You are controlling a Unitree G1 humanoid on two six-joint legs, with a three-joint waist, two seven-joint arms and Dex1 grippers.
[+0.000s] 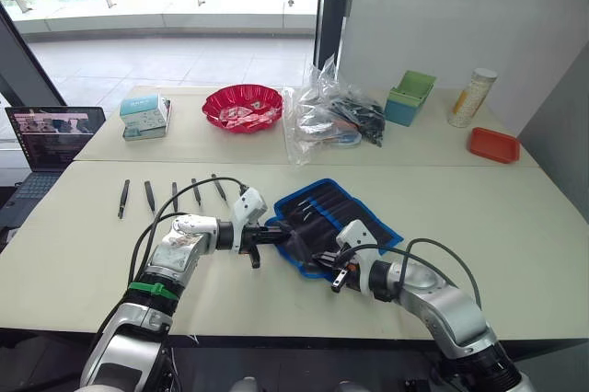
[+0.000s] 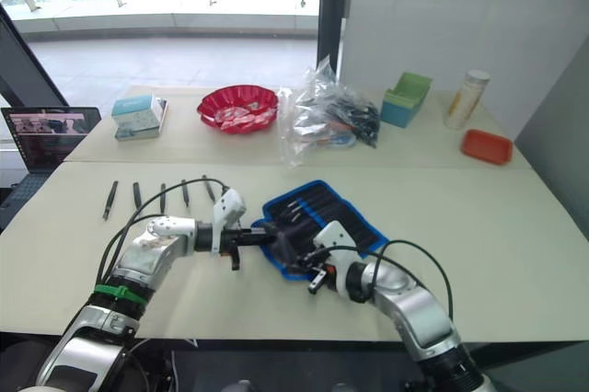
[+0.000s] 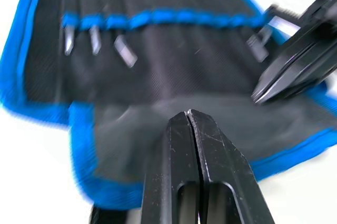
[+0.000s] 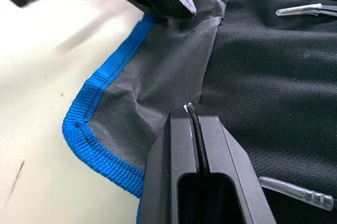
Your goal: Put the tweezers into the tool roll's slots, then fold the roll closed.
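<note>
Both sets of jaws are seen pressed together, each pinching the grey inner flap of the tool roll [image 1: 333, 222] along its near edge.

At the far left of the table [image 1: 515, 226], the five tweezers [image 1: 171, 195] are laid in a row, well apart from the roll and untouched; none of these has been slotted yet. Just to their right, the left gripper [image 1: 281, 235] is held low over the table, its jaws closed on the flap at the roll's left near corner. The roll itself lies open in the middle of the table, blue edging all round, with the slots [image 3: 158, 45] running across its inner face; several clear-tipped tweezers are already seated in them. Further right, the right gripper [image 1: 329, 259] is clamped on the same flap, near the blue-bound edge.

The step in hand is judged to be spreading or flattening the flap so the slots are exposed. To do it well, the fabric should be drawn taut evenly between the two grips, without the roll being dragged across the table or the seated tools being shaken out. The flap should be laid flat before either grip is released. The free slots should then be left facing the tweezers, so that each can be slid in.
</note>
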